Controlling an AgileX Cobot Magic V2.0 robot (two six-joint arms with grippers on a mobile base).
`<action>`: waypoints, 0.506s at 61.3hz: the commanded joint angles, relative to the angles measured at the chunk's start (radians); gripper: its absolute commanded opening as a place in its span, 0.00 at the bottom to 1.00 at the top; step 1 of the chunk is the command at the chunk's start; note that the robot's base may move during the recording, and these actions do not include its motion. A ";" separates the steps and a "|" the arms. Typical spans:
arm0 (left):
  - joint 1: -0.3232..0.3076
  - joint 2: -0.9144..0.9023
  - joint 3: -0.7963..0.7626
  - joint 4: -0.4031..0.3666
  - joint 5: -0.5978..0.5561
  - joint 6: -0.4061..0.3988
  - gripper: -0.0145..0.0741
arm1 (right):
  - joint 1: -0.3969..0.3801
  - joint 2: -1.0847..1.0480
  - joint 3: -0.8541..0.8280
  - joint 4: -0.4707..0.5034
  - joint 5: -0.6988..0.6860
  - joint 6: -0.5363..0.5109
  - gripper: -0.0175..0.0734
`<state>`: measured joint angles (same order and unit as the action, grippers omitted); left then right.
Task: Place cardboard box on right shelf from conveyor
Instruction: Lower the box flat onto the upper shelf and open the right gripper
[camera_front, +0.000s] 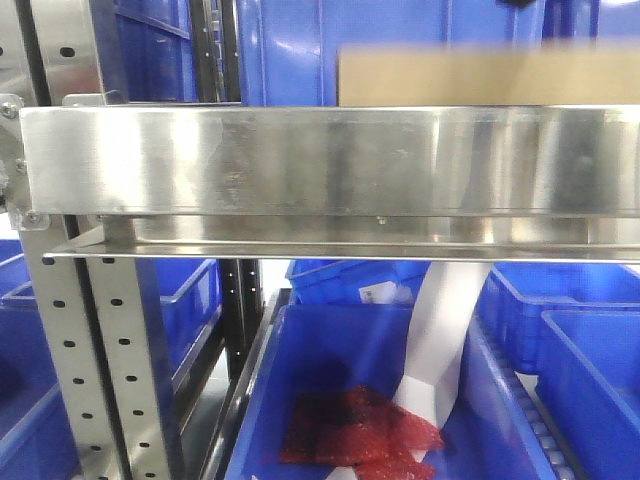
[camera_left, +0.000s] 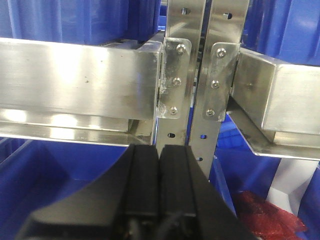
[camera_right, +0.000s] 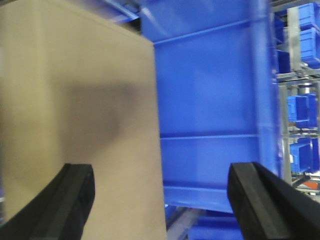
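In the front view, the cardboard box (camera_front: 487, 75) is sitting at upper right behind the right shelf (camera_front: 320, 160) rail, which is hiding its lower part; its top edge is blurring into the blue bin (camera_front: 290, 45). My right gripper (camera_right: 160, 200) is gaping wide, touching nothing, fingertips in view below. My left gripper (camera_left: 159, 165) is pressing its pads together before the perforated posts (camera_left: 200, 75).
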<state>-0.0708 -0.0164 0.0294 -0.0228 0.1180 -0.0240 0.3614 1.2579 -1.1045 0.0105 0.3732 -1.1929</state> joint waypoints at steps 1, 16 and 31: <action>0.002 -0.008 0.010 0.001 -0.085 -0.005 0.03 | 0.000 -0.046 -0.039 0.016 -0.060 0.023 0.86; 0.002 -0.008 0.010 0.001 -0.085 -0.005 0.03 | 0.000 -0.049 -0.039 0.019 -0.053 0.176 0.22; 0.002 -0.008 0.010 0.001 -0.085 -0.005 0.03 | -0.004 -0.065 -0.039 0.105 -0.032 0.377 0.27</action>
<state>-0.0708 -0.0164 0.0294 -0.0228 0.1180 -0.0240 0.3614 1.2397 -1.1045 0.0513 0.4202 -0.9379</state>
